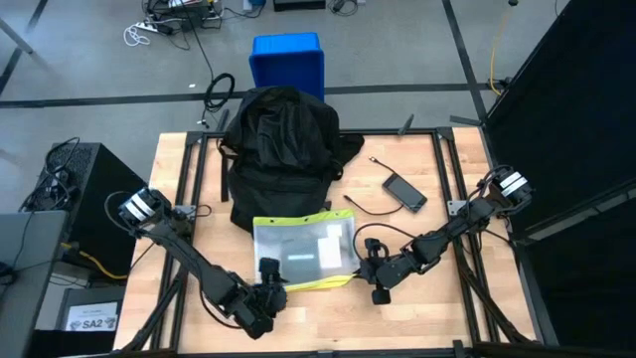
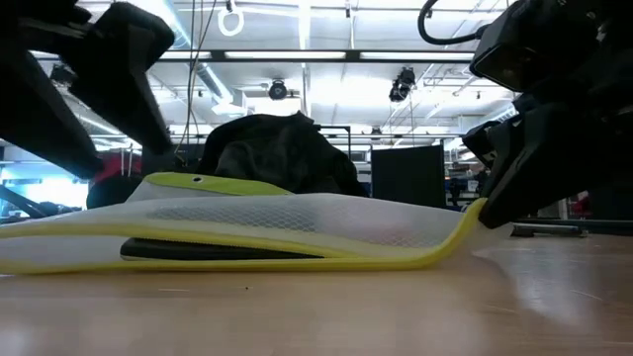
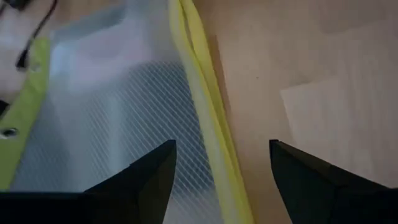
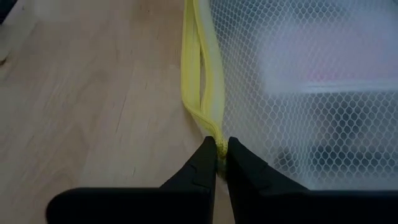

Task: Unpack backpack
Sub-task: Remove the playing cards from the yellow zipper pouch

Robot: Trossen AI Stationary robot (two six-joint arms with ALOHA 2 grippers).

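while pouch (image 1: 303,251) lies on desk (image 1: 437,308): backpack (image 1: 280,149) far
left hand (image 3: 221,180): part open, empty
right hand (image 4: 217,163): pinching pouch's yellow edge
advice: probably release gently

Black backpack (image 1: 281,149) at twelve o'clock on pale wood table (image 1: 437,308). Blue bin (image 1: 287,62) beyond, also twelve. Clear pouch (image 1: 303,252) at six, white diamond mesh, yellow-green edging. Black phone (image 1: 404,191) and black cable (image 1: 366,205) at two o'clock. Dark grippers: left (image 1: 270,295) at seven, right (image 1: 370,270) at five.
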